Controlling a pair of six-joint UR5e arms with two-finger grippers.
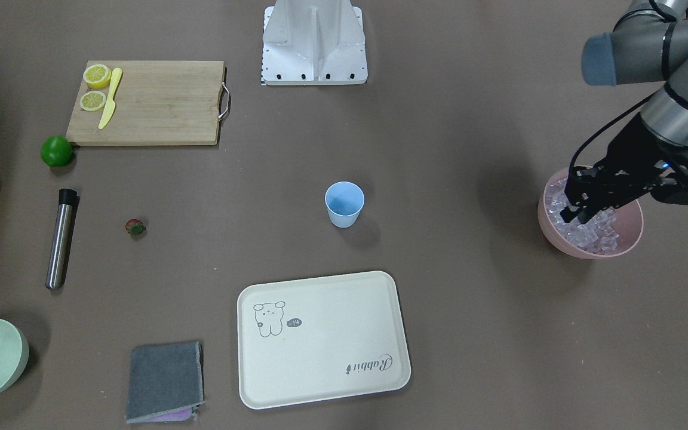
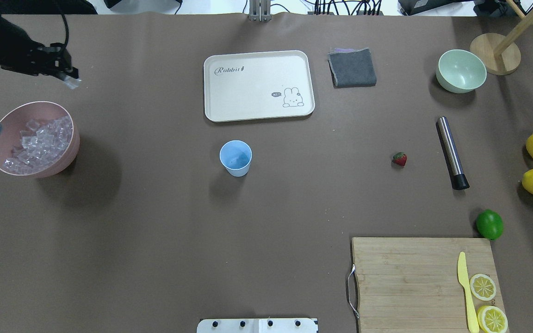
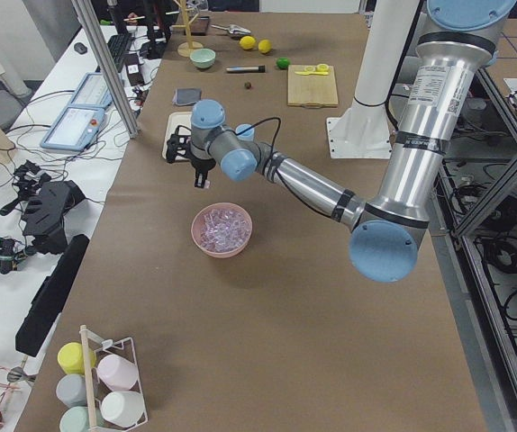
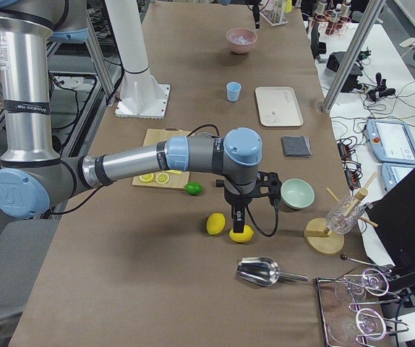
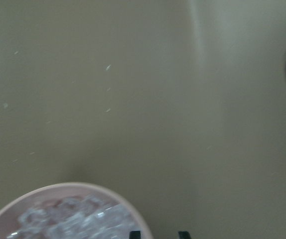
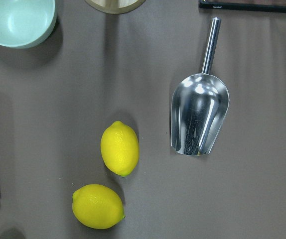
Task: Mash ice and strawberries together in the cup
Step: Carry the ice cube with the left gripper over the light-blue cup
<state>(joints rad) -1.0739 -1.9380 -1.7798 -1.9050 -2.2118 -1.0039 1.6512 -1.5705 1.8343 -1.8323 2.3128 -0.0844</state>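
Ice cube [image 2: 74, 83] in left hand [image 2: 69, 78], plain overhead, indistinct front-on.

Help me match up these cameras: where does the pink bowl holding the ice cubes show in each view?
Front-facing: pink round plastic bowl at the right edge.
Overhead: left edge.
Exterior left: left of centre.
Exterior right: top, far end.
Left wrist: bottom left, partly cut off.
Right wrist: not in it.
Shared landmark: cream rectangular tray, absent only from the right wrist view.

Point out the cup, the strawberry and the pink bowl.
cup [image 2: 237, 170], overhead view, outer wall
strawberry [image 2: 399, 159], overhead view, red body
pink bowl [image 2: 75, 143], overhead view, outer wall
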